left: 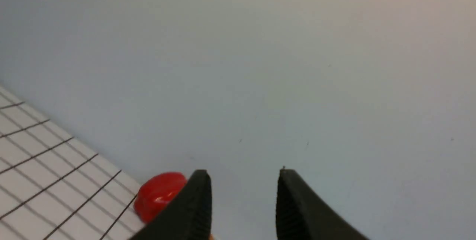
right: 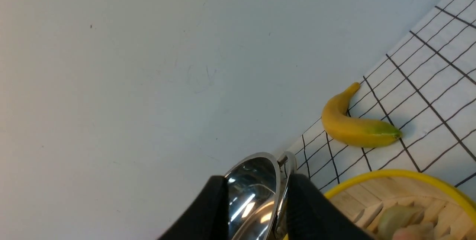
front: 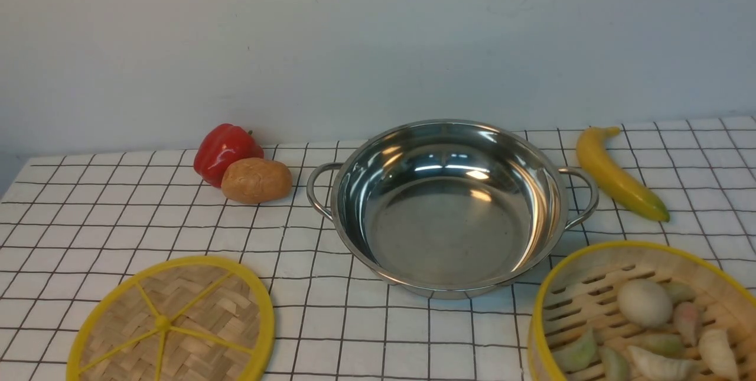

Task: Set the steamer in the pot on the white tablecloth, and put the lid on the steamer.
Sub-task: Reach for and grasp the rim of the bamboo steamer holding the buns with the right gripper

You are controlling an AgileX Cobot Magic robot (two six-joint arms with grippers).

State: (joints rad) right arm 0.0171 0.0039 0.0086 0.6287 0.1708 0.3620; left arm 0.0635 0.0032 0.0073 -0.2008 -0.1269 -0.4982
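You have the pot (front: 449, 209) standing empty in the middle of the white tablecloth (front: 118, 221), its handles pointing left and right. The steamer (front: 590, 269), with food inside, sits at the near right, just beside the pot's near rim and cut off by the picture's edge. The lid (front: 171, 322) lies flat at the near left, with bare cloth between it and the pot. A pepper (front: 224, 150) and a potato (front: 256, 180) sit near the left handle, and a banana (front: 617, 177) lies near the right one. Your left gripper (left: 242, 173) and right gripper (right: 256, 178) both stand parted, holding nothing.
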